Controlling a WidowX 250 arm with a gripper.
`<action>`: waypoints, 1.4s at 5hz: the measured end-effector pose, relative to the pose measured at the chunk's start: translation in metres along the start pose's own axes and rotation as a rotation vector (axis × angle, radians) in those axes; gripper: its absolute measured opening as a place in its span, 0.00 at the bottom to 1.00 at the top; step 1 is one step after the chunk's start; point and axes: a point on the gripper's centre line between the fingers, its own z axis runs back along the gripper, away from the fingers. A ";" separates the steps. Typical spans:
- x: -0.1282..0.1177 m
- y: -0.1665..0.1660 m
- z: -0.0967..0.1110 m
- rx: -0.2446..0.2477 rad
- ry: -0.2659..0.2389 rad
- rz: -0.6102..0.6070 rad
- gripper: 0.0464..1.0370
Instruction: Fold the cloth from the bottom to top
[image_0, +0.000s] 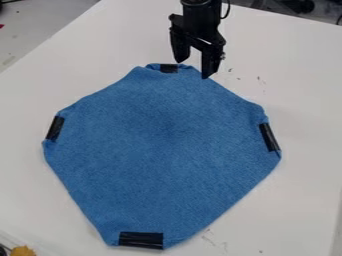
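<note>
Note the blue cloth, laid flat on the white table, with its top edge near the wide-spread gripper.

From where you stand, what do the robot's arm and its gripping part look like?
The arm is black, rounded near the top, with a thin dark cable curving beside it. The gripper is black too, with two chunky fingers that narrow towards their tips.

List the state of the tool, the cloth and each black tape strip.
Tool: open, empty, by the cloth's top edge.
Blue cloth: spread out, not folded bottom to top.
Top strip: stuck on.
Bottom strip: stuck on.
Left strip: stuck on.
Right strip: stuck on.
</note>
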 end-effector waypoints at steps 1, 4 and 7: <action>-0.006 -0.002 -0.013 -0.013 0.028 0.014 0.96; -0.080 -0.050 0.003 0.059 -0.020 0.182 0.96; -0.175 -0.129 0.012 -0.025 0.065 0.397 0.96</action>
